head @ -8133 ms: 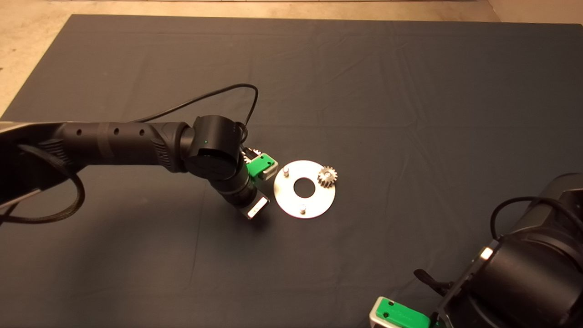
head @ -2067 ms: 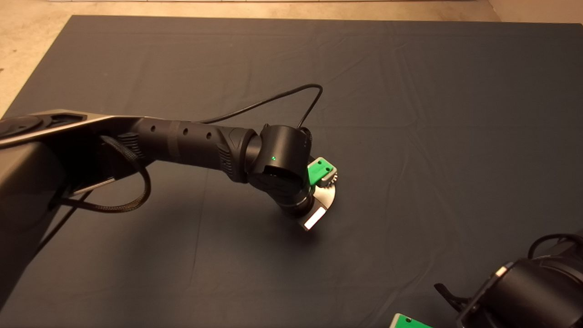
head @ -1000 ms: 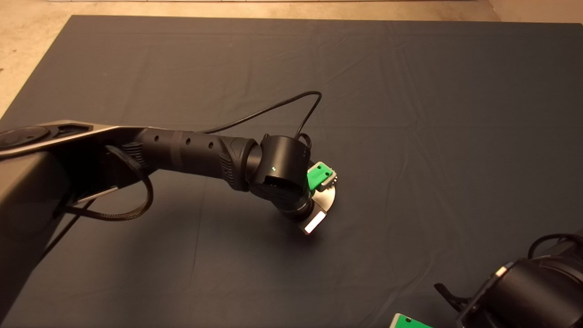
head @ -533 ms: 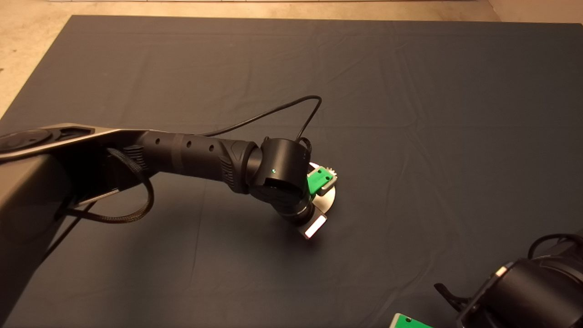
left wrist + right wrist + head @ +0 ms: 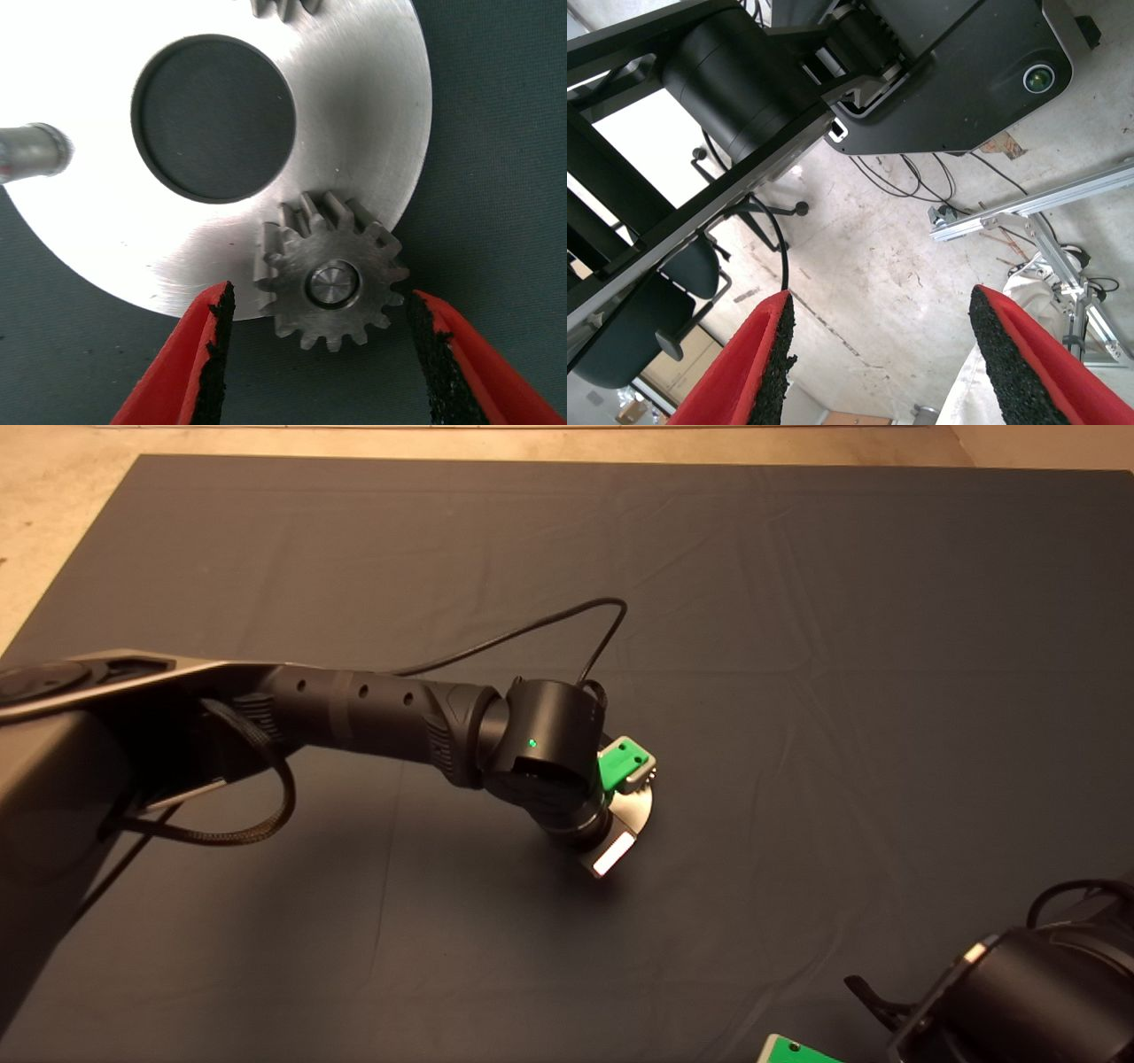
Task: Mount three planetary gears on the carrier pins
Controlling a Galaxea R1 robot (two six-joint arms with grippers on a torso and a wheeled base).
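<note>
The round shiny disc [image 5: 354, 115] lies on the dark mat, and my left arm covers most of it in the head view, where only an edge of the disc [image 5: 640, 811] shows. One planetary gear [image 5: 332, 283] sits on a carrier pin near the disc's rim. My left gripper [image 5: 321, 301] is open, its red fingers [image 5: 199, 354] standing on either side of that gear without touching it. A second gear [image 5: 282, 7] shows partly at the disc's far side. One bare carrier pin [image 5: 31, 152] stands free. My right gripper [image 5: 877, 354] is open and parked at the lower right [image 5: 793, 1051].
A black cable [image 5: 532, 631] loops from the left wrist over the mat [image 5: 797, 646]. Beige floor [image 5: 53, 514] borders the mat at the far left. The right wrist view shows the robot's base [image 5: 921, 80], a chair and cables on the floor.
My left arm has moved right from beside the disc to above it, covering most of it. In the last second the wrist only shifted slightly. The right arm has drawn back lower.
</note>
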